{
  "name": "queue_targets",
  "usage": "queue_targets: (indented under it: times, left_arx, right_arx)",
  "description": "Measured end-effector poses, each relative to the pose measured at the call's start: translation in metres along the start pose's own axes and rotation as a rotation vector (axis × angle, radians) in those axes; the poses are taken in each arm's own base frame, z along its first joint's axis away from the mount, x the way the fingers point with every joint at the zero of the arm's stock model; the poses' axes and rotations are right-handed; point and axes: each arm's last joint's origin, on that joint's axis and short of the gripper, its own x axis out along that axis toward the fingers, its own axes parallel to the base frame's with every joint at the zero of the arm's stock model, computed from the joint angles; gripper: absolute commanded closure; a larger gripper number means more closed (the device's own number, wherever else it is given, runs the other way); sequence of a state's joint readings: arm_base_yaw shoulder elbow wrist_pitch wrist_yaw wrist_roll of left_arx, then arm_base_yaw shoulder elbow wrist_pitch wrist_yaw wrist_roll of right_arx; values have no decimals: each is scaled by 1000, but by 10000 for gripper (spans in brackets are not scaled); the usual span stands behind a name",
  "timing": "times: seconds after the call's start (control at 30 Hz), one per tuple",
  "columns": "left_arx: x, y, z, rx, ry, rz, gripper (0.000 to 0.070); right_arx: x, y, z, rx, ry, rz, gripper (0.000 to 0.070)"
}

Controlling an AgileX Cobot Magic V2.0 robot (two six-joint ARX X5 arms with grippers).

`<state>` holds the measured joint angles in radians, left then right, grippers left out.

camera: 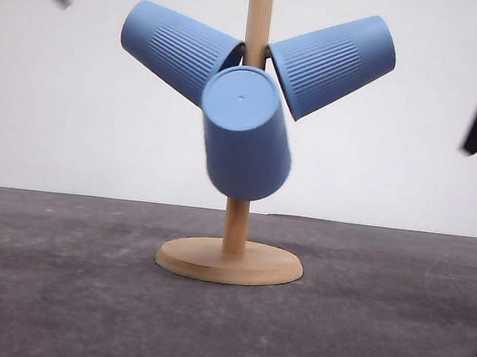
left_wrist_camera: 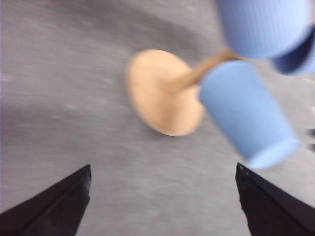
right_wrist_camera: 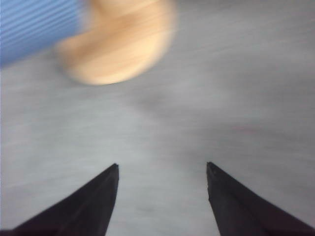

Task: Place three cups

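Both of my grippers look alike: left gripper (left_wrist_camera: 162, 206) and right gripper (right_wrist_camera: 162, 201) each have two matte black fingers, flat-sided and tapering to sharp points. I see no markings, screws or cables; motion blur softens the edges.

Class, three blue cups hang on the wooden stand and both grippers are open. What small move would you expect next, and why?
Probably a retreat. All three cups already sit on the wooden stand. The left gripper and right gripper are open, hold nothing and stand clear of the cups, so drawing both arms back looks sensible.
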<state>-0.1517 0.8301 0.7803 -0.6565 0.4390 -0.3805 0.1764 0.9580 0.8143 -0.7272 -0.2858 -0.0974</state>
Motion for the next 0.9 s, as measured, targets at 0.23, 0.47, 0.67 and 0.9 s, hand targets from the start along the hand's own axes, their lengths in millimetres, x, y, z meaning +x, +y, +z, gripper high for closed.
queue_targets:
  times: [0.23, 0.47, 0.67, 0.9]
  left_arx:
    - [-6, 1, 2, 171, -114, 56, 155]
    - [-3, -6, -3, 253, -58, 18, 656]
    - [-3, -6, -4, 256, -54, 16, 700]
    - [-3, -7, -4, 259, -59, 15, 700]
  right_arx:
    - [-45, 11, -5, -67, -224, -128, 340]
    - [-57, 15, -9, -78, -273, -133, 685]
    - [-60, 16, -10, -83, -287, -132, 688]
    - [-59, 15, -10, -83, -286, -132, 688]
